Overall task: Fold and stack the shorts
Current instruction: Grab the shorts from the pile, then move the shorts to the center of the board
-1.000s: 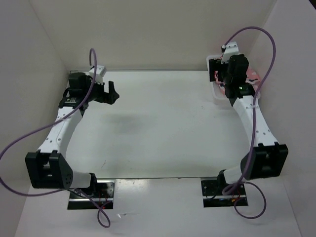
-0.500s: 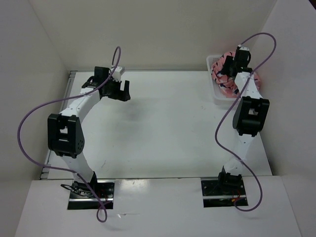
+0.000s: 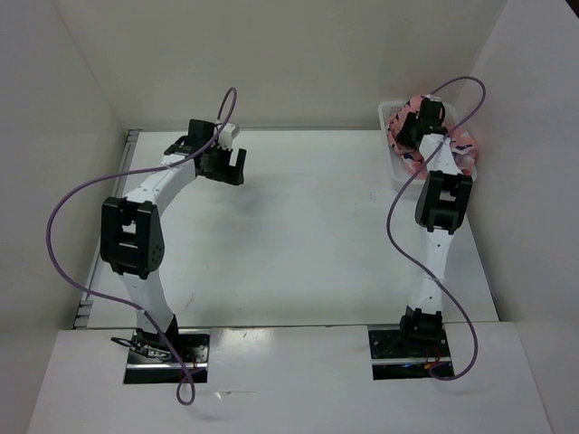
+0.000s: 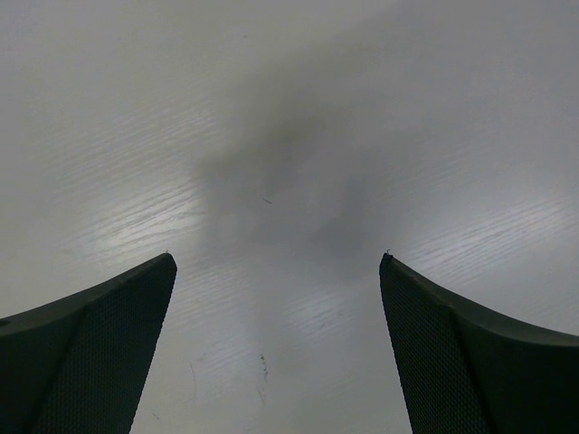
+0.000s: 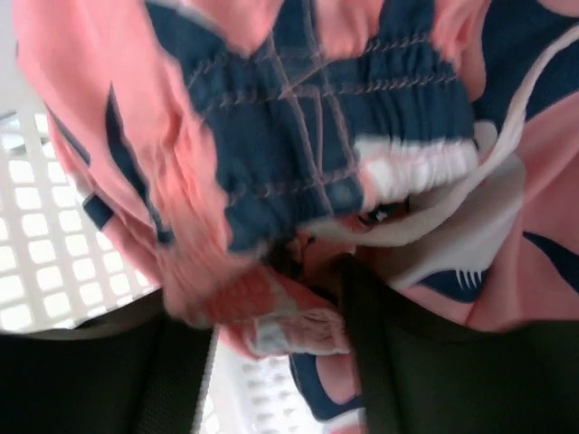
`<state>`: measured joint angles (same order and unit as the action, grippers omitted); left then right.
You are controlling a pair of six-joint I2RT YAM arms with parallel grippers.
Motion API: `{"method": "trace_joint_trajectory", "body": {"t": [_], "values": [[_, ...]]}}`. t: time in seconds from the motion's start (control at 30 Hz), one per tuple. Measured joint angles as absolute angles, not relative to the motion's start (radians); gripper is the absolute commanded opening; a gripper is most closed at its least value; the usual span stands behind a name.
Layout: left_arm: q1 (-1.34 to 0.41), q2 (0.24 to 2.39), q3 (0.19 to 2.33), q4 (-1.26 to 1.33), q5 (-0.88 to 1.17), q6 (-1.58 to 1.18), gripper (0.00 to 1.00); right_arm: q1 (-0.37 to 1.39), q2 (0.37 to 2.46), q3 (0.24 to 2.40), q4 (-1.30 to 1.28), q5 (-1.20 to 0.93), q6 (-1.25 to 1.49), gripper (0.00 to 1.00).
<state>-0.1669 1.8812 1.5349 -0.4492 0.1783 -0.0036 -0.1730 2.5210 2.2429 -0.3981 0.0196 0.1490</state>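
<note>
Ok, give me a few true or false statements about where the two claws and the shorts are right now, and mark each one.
1. The left claw is open with nothing between its fingers. True.
2. The shorts lie spread flat in the middle of the table. False: they are bunched in the white basket at the far right corner.
3. The right claw is down in the shorts, with fabric between its fingers. True.
4. The left claw hangs over the basket. False: it is over bare table on the far left.
</note>
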Motion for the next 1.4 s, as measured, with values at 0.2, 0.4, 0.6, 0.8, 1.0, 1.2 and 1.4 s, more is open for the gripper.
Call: {"method": "trace_joint_trajectory", "body": {"t": [0.2,0.4,0.6,0.8,1.0,1.2,1.4], "values": [[-0.166,1.908,1.569,-0.454,0.148,-0.004,1.00,-0.173,2.551,2.299,-0.410,0.048,0.187,0.03],[-0.166,1.916,1.578,-0.457,0.142,-0.004,1.00,-0.173,2.548,2.315,-0.418,0.088,0.196,0.00],[-0.166,1.915,1.585,-0.456,0.149,-0.004,1.00,-0.173,2.487,2.420,-0.466,0.096,0.189,0.00],[-0.166,1.878,1.586,-0.455,0.169,-0.004,1.00,-0.144,2.312,2.687,-0.473,0.100,0.149,0.00],[-0.166,1.782,1.586,-0.429,0.181,-0.004,1.00,0.055,2.069,2.886,-0.394,0.117,0.067,0.00],[-0.166,1.666,1.565,-0.390,0.167,-0.004,1.00,0.350,1.955,3.010,-0.323,0.080,-0.006,0.00],[-0.150,1.536,1.467,-0.319,0.067,-0.004,1.00,0.519,1.956,3.049,-0.382,-0.002,0.006,0.00]]}}
